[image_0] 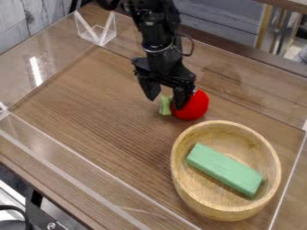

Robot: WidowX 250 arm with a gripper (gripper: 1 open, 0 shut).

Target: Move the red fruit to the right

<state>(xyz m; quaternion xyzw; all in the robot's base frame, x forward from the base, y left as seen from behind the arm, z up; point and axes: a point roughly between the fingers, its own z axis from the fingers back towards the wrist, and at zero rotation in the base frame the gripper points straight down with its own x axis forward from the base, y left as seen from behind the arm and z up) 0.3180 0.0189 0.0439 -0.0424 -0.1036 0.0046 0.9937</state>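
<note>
Where tool (167, 96) meets round red fruit (189, 105)

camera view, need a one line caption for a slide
Robot hand down at the red fruit on a wooden table, beside a wooden bowl holding a green block.

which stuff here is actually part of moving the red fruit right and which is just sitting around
Part of the job:
- red fruit, on the table just above the bowl's rim
- gripper, down at the fruit's left side, by its green stub

Just lying about:
- wooden bowl
- green block, inside the bowl
- clear stand, at the back
</note>
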